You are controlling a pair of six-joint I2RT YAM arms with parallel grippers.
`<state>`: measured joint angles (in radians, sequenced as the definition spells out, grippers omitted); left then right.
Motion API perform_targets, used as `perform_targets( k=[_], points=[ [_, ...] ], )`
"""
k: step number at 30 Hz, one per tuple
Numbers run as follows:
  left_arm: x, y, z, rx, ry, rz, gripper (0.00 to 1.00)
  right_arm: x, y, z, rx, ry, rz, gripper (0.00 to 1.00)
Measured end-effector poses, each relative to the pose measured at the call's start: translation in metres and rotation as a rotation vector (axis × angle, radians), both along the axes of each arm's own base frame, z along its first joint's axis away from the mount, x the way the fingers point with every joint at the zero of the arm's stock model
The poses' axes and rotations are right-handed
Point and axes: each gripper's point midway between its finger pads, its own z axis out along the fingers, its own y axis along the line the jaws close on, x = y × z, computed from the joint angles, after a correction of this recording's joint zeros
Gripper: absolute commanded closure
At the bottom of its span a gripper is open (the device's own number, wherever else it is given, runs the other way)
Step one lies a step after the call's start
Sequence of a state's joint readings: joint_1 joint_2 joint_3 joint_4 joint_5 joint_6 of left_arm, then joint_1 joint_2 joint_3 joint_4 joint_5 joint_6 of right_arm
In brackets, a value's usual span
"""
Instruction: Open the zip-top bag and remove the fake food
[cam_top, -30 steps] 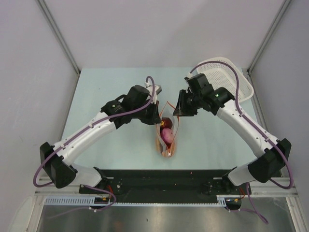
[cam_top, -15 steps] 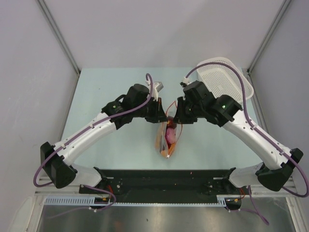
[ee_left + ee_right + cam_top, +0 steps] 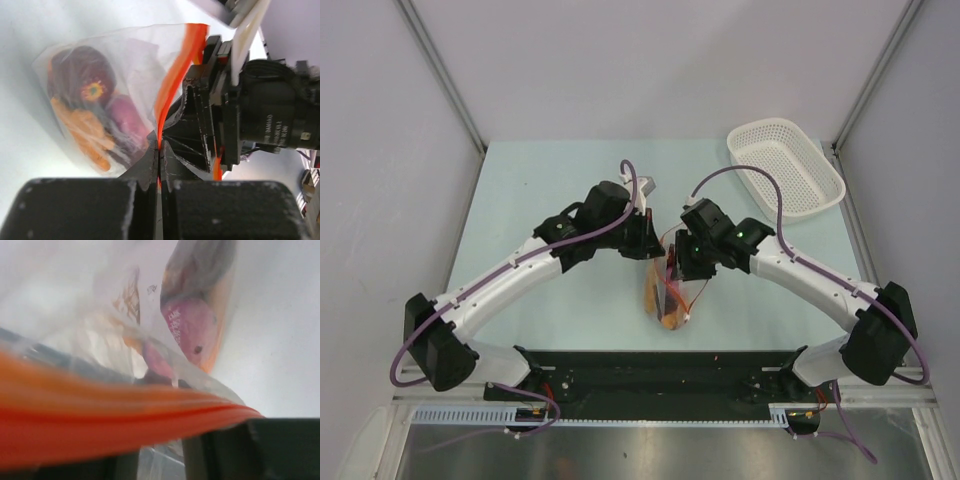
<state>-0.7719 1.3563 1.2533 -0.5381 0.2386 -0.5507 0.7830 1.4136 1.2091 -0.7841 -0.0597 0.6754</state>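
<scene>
At the middle of the pale table (image 3: pixel 550 190), slightly toward 6 o'clock, a clear crinkly bag (image 3: pixel 670 300) lies with its mouth toward 12 o'clock and its closed bottom toward the arm bases. 2 arms reach in and meet over its mouth.

The left gripper (image 3: pixel 159 150) comes in from 8 o'clock. Its wrist view shows both fingers pressed together with the red-orange zip strip (image 3: pixel 172 82) pinched between them, so it is clamped on the edge of the bag. From that pinch the strip rises and curves away to 1 o'clock.

The right gripper (image 3: pixel 685 270) comes in from 4 o'clock and sits at the bag's mouth, just beside the left one. Its own camera is filled by a blurred band of the orange strip lying across the lower part of the view, with dark finger parts showing below it. Its fingers are slightly apart, but I cannot tell whether they grip the plastic.

All the toy food (image 3: pixel 667 295) in view is inside the bag. The left wrist view shows a dark maroon lump (image 3: pixel 80 67) at 10 o'clock, orange chunks (image 3: pixel 82 127) below it at 8 o'clock, and a purple-pink piece (image 3: pixel 127 117) just beside them.

A white perforated basket (image 3: pixel 785 170) stands at the table's 1 o'clock corner, well apart from the bag.
</scene>
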Motion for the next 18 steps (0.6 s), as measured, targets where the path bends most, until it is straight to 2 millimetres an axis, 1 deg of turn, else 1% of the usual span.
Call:
perform_targets(
  k=[2,3,4,5,6,7,8,9,11,14,16,17,18],
  points=[
    [-0.001,0.004,-0.008,0.014,0.006,0.009,1.00,0.003,0.002,-0.004,0.005,-0.012,0.002,0.47],
    [-0.002,0.007,-0.014,0.025,0.011,0.016,1.00,0.004,0.003,-0.006,0.010,-0.019,0.005,0.47],
    [-0.003,0.008,-0.017,0.032,0.016,0.019,1.00,0.006,0.004,-0.009,0.015,-0.030,0.012,0.47],
    [-0.003,0.009,-0.020,0.038,0.019,0.022,1.00,0.006,0.005,-0.010,0.015,-0.030,0.012,0.51],
    [-0.004,0.010,-0.023,0.042,0.023,0.022,1.00,0.006,0.005,-0.013,0.013,-0.029,0.016,0.58],
    [-0.004,0.010,-0.023,0.044,0.025,0.022,1.00,0.006,0.006,-0.017,0.009,-0.028,0.021,0.68],
    [-0.004,0.010,-0.023,0.042,0.026,0.021,1.00,0.006,0.008,-0.020,0.004,-0.026,0.026,0.88],
    [-0.004,0.009,-0.023,0.039,0.025,0.019,1.00,0.006,0.009,-0.022,0.002,-0.022,0.032,0.93],
    [-0.004,0.007,-0.020,0.025,0.024,0.015,0.99,0.005,0.011,-0.024,0.003,-0.014,0.037,0.99],
    [-0.005,0.002,-0.014,-0.006,0.018,0.002,1.00,0.002,0.017,-0.020,0.033,0.002,0.046,0.97],
    [-0.008,-0.002,-0.005,-0.043,0.014,-0.016,1.00,0.001,0.023,-0.016,0.062,0.004,0.047,0.90],
    [-0.010,-0.004,-0.001,-0.062,0.013,-0.025,1.00,0.001,0.025,-0.015,0.068,0.003,0.045,0.83],
    [-0.011,-0.005,0.004,-0.081,0.009,-0.032,1.00,0.002,0.026,-0.014,0.073,0.000,0.042,0.82]
  ],
)
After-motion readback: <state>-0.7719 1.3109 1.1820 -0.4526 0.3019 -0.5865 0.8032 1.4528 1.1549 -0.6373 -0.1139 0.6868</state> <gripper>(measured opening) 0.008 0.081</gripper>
